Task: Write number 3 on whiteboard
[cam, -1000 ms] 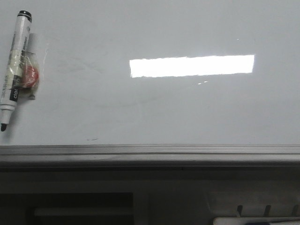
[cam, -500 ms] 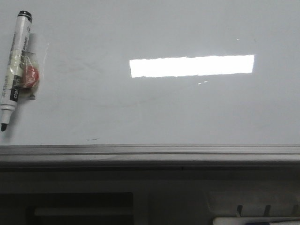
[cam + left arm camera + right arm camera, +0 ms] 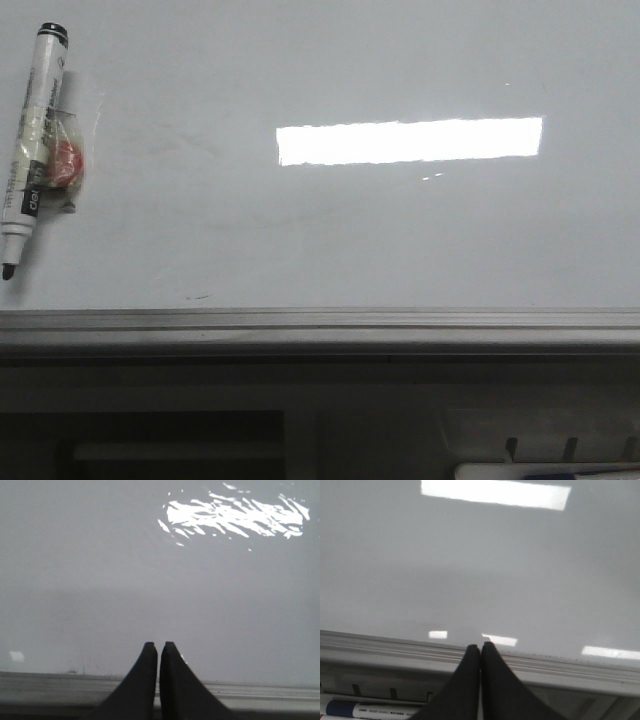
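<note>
The whiteboard (image 3: pixel 400 230) fills the front view, glossy pale grey with a bright rectangular reflection and a grey bottom rail (image 3: pixel 320 322). No number 3 shows on it, only faint smudges of old ink. A white marker with black ends (image 3: pixel 31 145) hangs at the board's far left, tip down, with a red magnet (image 3: pixel 66 163) taped beside it. Neither gripper shows in the front view. My left gripper (image 3: pixel 158 644) is shut and empty, facing the board. My right gripper (image 3: pixel 481 645) is shut and empty, just over the rail (image 3: pixel 395 647).
A tray below the rail holds a white marker with a blue band (image 3: pixel 365 711), also partly seen at the bottom right of the front view (image 3: pixel 540 472). A dark recess (image 3: pixel 170 445) lies under the rail at the left.
</note>
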### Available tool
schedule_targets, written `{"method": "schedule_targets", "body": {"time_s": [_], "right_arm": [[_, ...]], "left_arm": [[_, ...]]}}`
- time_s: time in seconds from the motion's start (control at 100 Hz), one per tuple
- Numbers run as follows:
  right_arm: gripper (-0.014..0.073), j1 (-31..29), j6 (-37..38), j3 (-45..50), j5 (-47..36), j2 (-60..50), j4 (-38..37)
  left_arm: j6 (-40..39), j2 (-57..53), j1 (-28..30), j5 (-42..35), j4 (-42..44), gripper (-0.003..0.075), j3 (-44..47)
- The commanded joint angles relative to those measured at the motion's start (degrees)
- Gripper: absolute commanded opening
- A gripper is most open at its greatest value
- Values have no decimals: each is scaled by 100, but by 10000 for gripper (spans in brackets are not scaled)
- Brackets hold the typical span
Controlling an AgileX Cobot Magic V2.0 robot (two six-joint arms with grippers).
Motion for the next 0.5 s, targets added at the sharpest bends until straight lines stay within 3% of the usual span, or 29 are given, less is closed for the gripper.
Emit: {"method": "schedule_targets", "body": {"time_s": [0.0, 0.12, 0.24, 0.38, 0.49], "right_arm": [[-41, -41, 2, 175, -249, -98, -74], [-41, -41, 2, 175, -783, -98, -591], [-41, -41, 2, 175, -2063, -98, -783], [-41, -41, 2, 175, -3021, -98, -769], [-41, -41, 2, 175, -3241, -98, -702]], "left_arm": [[-55, -141, 11, -597, -71, -20, 58], [0, -141, 11, -624, 661, -20, 58], [0, -141, 11, -624, 1873, -21, 58], [0, -141, 11, -1096, 1855, -21, 58], [0, -141, 11, -1794, 1855, -21, 58]]}}
